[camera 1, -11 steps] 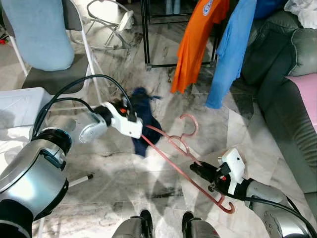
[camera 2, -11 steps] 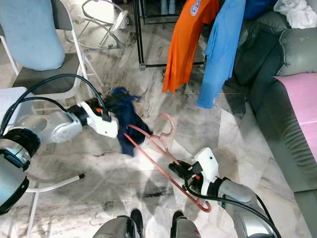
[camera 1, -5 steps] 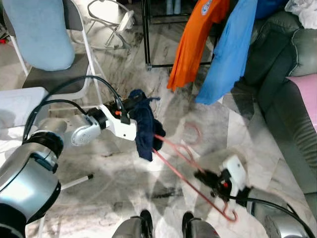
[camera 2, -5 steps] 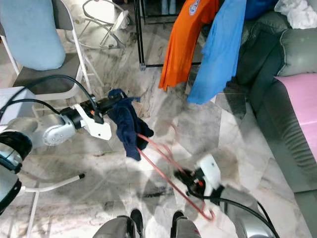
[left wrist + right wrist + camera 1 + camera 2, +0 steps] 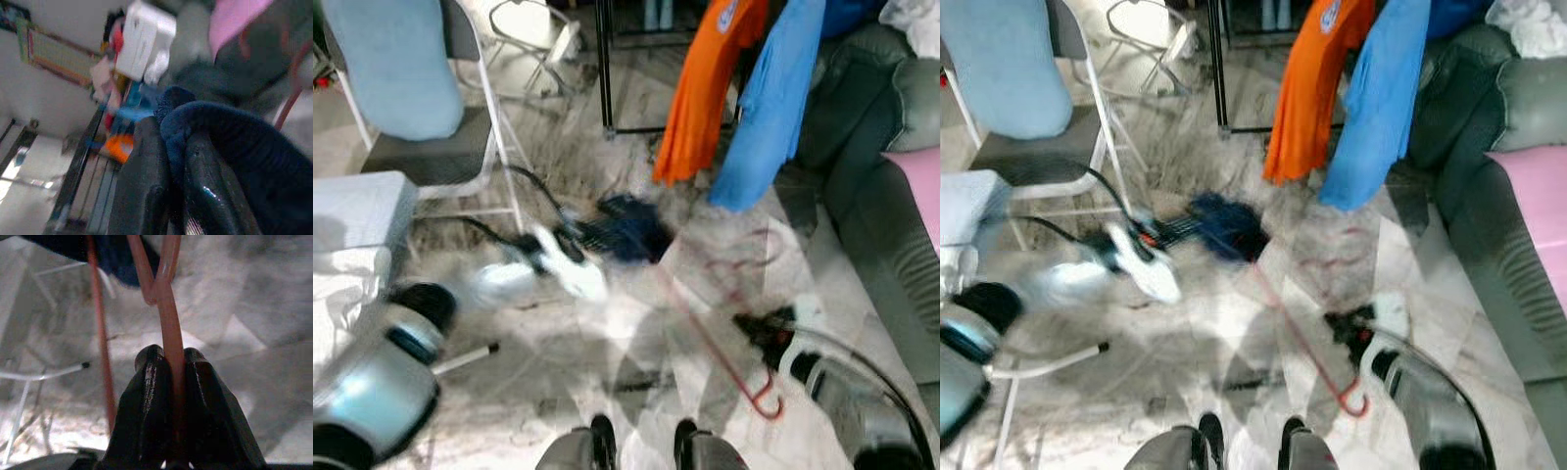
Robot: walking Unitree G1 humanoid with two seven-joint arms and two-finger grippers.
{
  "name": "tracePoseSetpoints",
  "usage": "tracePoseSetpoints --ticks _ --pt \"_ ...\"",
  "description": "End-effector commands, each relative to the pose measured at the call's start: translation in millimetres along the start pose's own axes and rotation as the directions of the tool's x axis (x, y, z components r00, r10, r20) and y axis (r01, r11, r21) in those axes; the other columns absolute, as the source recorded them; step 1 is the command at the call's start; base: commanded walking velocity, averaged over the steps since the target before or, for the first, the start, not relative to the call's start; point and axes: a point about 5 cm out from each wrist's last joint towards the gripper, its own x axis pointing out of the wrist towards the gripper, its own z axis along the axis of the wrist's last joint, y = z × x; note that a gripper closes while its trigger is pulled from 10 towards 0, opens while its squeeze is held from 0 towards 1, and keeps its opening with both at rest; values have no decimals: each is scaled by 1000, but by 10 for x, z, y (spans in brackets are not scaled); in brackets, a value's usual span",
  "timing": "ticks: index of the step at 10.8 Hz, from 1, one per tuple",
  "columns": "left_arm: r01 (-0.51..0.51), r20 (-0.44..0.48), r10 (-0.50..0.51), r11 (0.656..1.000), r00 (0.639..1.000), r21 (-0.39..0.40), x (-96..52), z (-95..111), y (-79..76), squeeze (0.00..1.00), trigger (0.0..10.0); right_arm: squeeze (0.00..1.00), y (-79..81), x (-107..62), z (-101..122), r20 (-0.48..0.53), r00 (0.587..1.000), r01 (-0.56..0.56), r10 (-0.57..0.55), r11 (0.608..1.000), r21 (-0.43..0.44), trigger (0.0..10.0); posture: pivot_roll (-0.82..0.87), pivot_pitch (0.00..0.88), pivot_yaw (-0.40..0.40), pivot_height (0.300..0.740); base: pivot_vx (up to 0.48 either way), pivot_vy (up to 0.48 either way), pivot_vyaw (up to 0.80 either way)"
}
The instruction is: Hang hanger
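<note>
Right end effector (image 5: pixel 171 377) is clamped on the pink hanger (image 5: pixel 166 303), which stretches away toward the left end effector (image 5: pixel 171 161), itself pinching a navy cloth (image 5: pixel 234 142); no writing is legible
</note>
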Motion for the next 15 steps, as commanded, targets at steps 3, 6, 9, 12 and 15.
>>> tracePoseSetpoints --ticks 3,6,9,12,15 --pt "153 173 -134 983 976 -98 245 390 -471 0 10000 0 107 145 114 51 998 -23 21 999 29 10000 -23 243 63 740 0 0 0" --pt "70 -146 -91 987 985 -144 339 118 -518 0 10000 0 375 95 68 23 980 -197 199 977 -81 10000 -57 246 71 740 0 0 0" --pt "114 -306 -164 978 938 -174 162 14 -771 0 10000 0 228 53 181 105 993 -42 51 995 -88 10000 -70 239 80 740 0 0 0" --pt "17 -199 -64 973 978 -232 231 191 -749 0 10000 0 -118 77 513 255 932 270 -258 963 -15 10000 -55 231 73 740 0 0 0" --pt "34 -87 -63 954 994 -296 279 399 -845 0 10000 0 -208 47 954 437 816 323 -378 925 198 10000 -48 234 67 740 0 0 0"
